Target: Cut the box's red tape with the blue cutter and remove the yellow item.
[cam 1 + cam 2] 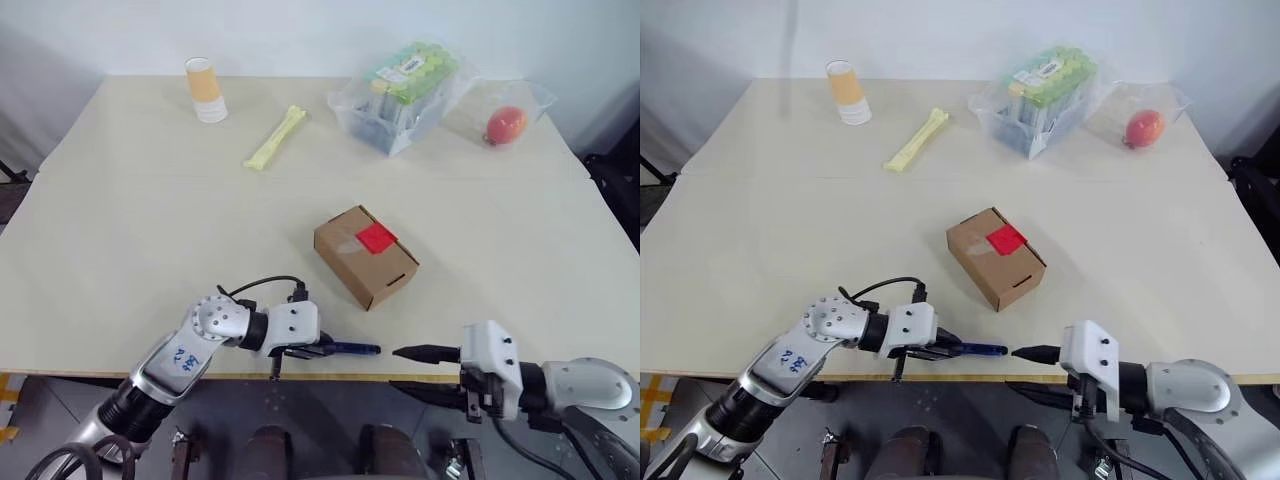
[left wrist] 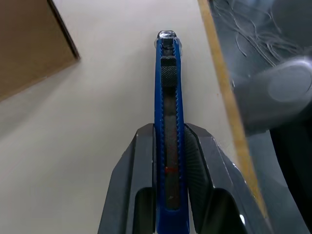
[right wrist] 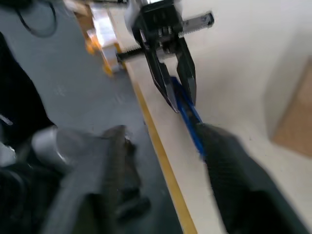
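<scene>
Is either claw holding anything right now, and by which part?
The left claw grips the blue cutter by its rear half, the slider end sticking out toward the right claw, whose open fingers hold nothing.

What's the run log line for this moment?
left gripper: shut on blue cutter | right gripper: open, facing cutter | box: red tape uncut

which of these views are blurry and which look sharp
Right wrist view: smeared, the right gripper and the box are soft. Left wrist view: sharp on the blue cutter, blurred grey shape at one side. Both eye views: crisp, soft shadow beside the box on the table.
</scene>
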Motion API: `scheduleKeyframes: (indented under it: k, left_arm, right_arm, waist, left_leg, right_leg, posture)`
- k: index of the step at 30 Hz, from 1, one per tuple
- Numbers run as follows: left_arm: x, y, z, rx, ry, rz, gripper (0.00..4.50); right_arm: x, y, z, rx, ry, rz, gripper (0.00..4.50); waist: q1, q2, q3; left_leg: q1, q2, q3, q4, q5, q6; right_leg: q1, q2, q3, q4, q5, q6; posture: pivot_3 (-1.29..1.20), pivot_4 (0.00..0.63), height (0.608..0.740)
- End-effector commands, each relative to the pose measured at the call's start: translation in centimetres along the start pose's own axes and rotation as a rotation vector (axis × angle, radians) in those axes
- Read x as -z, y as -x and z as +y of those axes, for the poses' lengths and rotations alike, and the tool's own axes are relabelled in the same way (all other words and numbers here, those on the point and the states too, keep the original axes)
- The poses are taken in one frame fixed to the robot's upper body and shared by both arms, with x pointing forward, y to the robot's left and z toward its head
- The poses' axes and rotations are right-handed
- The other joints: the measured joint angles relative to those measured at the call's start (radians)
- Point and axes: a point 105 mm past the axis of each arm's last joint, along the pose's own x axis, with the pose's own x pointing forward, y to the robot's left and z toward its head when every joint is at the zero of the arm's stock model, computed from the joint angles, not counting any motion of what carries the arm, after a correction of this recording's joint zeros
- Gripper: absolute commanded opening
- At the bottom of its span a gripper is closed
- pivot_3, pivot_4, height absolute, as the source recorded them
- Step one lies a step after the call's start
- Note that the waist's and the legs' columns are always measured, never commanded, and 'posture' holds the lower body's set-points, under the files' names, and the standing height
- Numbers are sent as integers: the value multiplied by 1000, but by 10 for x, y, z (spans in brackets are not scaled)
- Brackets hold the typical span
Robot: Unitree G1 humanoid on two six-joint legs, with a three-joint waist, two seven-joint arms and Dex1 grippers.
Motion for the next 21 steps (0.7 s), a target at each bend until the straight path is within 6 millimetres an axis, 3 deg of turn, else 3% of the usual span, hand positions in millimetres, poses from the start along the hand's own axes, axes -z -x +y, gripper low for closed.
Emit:
scheduleKeyframes:
  k: [1, 3, 9, 15, 21]
  left_arm:
    - [15, -7, -1, 41, 23, 111, 481]
    - [14, -11, 5, 37, 24, 136, 481]
    - [8, -20, 7, 32, 23, 142, 481]
    - [11, -16, 12, 4, 45, 160, 481]
    - [13, -14, 13, -1, 23, 181, 481]
  right_arm:
    - [1, -5, -13, 75, 41, 18, 694]
    - [3, -10, -21, 104, 56, 18, 39]
    - [13, -27, -25, 106, 81, 28, 39]
    - [29, -39, -28, 81, 88, 61, 39]
    - [30, -54, -25, 60, 61, 33, 39]
  waist:
    - [0, 0, 0]
    - [1, 0, 0]
    - [20, -1, -1]
    - [25, -1, -1]
    - [23, -2, -2]
  left_leg:
    - [0, 0, 0, 1, 0, 0]
    - [0, 0, 0, 1, 0, 1]
    - [0, -1, -1, 2, 0, 1]
    - [1, -1, -1, 3, 1, 1]
    - [1, -1, -1, 3, 1, 1]
  right_leg:
    - [1, 0, 0, -1, 0, 0]
    - [2, 0, 0, -1, 0, 0]
    - [2, 0, 0, -2, 0, 0]
    - [3, -1, 0, -1, 0, 0]
    - [4, 0, 0, -1, 0, 0]
  posture:
    - [0, 150, 740]
    - [0, 150, 740]
    - [0, 150, 740]
    - [0, 150, 740]
    - [0, 150, 740]
